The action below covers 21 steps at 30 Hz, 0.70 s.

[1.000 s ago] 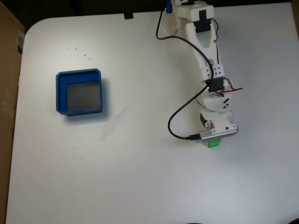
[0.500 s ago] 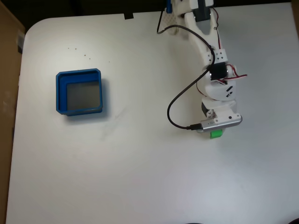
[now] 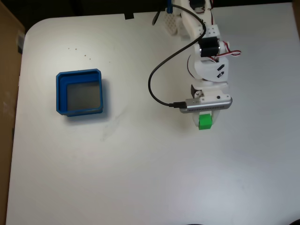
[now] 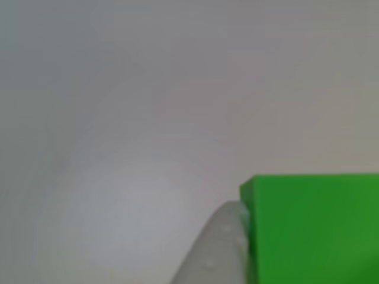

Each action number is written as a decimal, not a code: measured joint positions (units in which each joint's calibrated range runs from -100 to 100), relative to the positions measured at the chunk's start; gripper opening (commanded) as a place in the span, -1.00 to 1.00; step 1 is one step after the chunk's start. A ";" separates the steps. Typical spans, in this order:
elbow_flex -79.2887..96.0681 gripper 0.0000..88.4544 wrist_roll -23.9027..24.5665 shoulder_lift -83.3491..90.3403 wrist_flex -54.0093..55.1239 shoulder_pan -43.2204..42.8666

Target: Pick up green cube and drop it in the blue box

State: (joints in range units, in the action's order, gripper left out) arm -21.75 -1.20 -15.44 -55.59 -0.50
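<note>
One blue box (image 3: 80, 93), fixed view alone

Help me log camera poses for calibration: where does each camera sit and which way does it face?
Fixed view: above, looking straight down on the white table, blue box and part of the arm.
Other view: apparently close by the gripper, facing the tabletop; one pale fingertip shows.
Shared: the green cube.

Table (image 3: 140, 178): smooth matt white top, faintly scuffed. Blue box (image 3: 59, 93): moulded plastic walls, slight sheen, dull grey floor. Green cube (image 3: 205, 122): plain, matt, smooth faces. Arm (image 3: 206, 70): white plastic shells. Camera bar (image 3: 206, 105): brushed silvery metal look. Cable (image 3: 157, 79): black rubbery sheath.
</note>
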 measured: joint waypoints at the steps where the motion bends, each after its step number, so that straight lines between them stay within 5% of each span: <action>1: 0.00 -0.97 0.00 0.67 0.00 1.07; 21: 0.00 -0.97 0.20 1.25 0.00 23.54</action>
State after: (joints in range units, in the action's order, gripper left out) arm -21.75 -1.00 -14.19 -55.59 23.04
